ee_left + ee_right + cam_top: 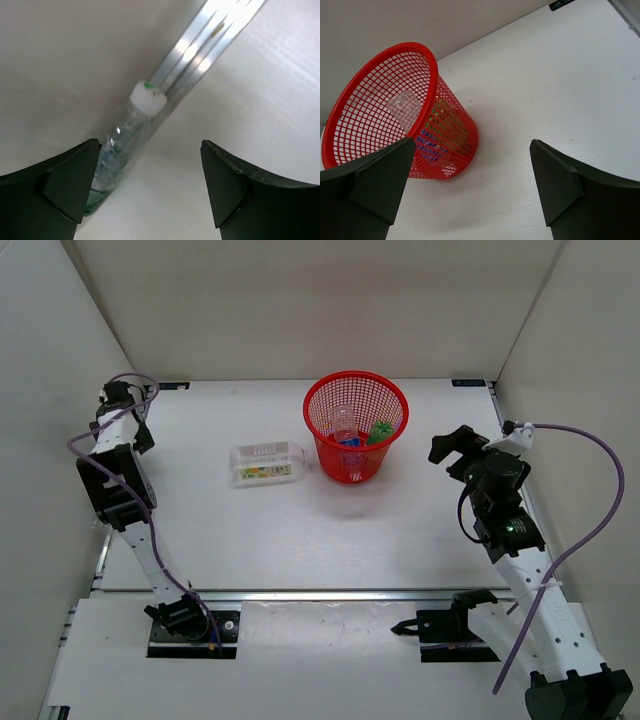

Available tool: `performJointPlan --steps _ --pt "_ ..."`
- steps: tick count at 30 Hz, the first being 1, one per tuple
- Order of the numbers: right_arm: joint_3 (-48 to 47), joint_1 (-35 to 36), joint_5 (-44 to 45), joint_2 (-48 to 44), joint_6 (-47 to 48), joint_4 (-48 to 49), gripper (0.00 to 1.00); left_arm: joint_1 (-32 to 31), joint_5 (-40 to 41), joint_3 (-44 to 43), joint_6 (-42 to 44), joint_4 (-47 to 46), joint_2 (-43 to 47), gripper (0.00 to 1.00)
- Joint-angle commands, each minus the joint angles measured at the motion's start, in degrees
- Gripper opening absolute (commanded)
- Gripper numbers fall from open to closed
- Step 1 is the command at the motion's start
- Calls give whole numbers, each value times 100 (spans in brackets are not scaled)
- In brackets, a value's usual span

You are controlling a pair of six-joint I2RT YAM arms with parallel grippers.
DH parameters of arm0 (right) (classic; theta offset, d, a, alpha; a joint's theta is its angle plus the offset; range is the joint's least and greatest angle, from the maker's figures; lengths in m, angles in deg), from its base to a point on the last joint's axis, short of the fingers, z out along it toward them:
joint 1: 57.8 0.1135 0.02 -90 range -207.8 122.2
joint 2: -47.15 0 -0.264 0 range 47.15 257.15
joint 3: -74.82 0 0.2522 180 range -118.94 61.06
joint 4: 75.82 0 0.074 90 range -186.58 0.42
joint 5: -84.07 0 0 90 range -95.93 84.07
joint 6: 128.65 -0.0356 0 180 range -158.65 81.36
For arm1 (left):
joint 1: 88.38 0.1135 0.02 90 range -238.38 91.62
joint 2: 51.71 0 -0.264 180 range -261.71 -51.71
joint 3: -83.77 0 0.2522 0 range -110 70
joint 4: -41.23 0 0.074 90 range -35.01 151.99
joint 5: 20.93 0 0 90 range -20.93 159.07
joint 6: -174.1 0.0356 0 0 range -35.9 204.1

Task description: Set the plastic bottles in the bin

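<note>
Looking at the squarish clear bottle (267,462) lying on its side on the table (250,540), just left of the red bin (330,455). Can see a green bottle (380,431) and a blue-labelled clear one (345,430) already inside. Also spotting a small white-capped bottle (125,145) against the wall (75,50) by the metal rail (200,50), right beside the left gripper (150,145), jaws wide apart, gripping nothing. Same deal with the right gripper (472,141) near the bin: spread open, empty.

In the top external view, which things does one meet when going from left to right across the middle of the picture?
left arm → squarish clear bottle, lying on the table → red bin, with bottles inside → right claw, open
</note>
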Motion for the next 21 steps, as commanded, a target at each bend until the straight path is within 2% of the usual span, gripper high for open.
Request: performJointPlan --steps 1,4,15,21 --pt "-320 99 247 94 -80 58 96 -3 422 -647 109 -100 -167 93" --pt "-312 187 414 94 -107 66 96 15 466 -842 109 24 -362 92" --pt "-303 108 362 121 -133 49 96 -3 924 405 294 -495 -213 87" --pt "-303 -24 239 129 -142 40 96 -29 1012 38 319 -504 -484 85"
